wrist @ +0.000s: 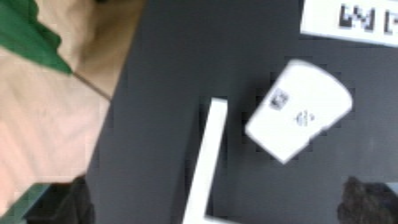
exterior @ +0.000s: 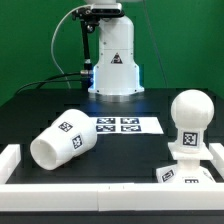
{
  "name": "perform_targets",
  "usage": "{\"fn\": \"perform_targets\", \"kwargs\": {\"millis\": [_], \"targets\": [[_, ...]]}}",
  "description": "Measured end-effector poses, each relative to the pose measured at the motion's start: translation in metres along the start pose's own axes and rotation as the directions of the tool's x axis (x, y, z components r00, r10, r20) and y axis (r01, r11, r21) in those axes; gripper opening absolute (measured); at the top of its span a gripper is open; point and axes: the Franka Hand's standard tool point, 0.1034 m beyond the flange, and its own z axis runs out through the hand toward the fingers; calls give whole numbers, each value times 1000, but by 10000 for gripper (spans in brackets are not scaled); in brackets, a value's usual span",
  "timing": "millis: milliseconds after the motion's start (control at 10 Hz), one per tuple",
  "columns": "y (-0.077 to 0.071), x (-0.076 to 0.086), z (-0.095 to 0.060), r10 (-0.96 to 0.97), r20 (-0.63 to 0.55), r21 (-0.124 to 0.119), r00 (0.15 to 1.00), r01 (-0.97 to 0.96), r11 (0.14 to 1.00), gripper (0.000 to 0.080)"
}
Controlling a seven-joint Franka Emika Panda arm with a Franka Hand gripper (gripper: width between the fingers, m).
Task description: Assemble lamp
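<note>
The large tapered shade (exterior: 62, 143) lies on its side on the black table at the exterior view's left. It also shows in the wrist view (wrist: 294, 108), far below the camera. The round-headed bulb (exterior: 190, 118) stands upright on the flared square base (exterior: 185, 166) at the exterior view's right. My gripper (wrist: 214, 202) shows only in the wrist view. Its dark fingertips (wrist: 63, 200) sit wide apart at the frame's edge, open and empty, high above the table. The gripper is out of the exterior view.
The marker board (exterior: 120, 125) lies flat mid-table; its corner shows in the wrist view (wrist: 352, 20). A white rail (exterior: 100, 172) borders the table's front and sides and also shows in the wrist view (wrist: 208, 160). The arm's base (exterior: 113, 60) stands at the back. A green cloth (wrist: 27, 35) lies beyond the table edge.
</note>
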Motion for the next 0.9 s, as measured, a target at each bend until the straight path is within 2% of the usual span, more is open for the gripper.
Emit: {"fn": "perform_targets", "kwargs": {"millis": [100, 200, 300, 400, 500, 700, 800, 900], "targets": [[-19, 4, -1, 7, -78, 10, 997, -6, 1000, 699], [-36, 1, 2, 19, -109, 25, 994, -17, 1000, 699], [-38, 6, 0, 12, -173, 14, 985, -10, 1000, 699], [-34, 10, -4, 11, -253, 2, 967, -11, 1000, 699], [-34, 4, -1, 15, -261, 10, 965, -13, 1000, 699], [-33, 5, 0, 17, -257, 10, 966, -14, 1000, 699], [-31, 4, 5, 26, -252, 23, 967, -21, 1000, 699], [-27, 2, 31, 77, -224, 97, 972, -56, 994, 699]]}}
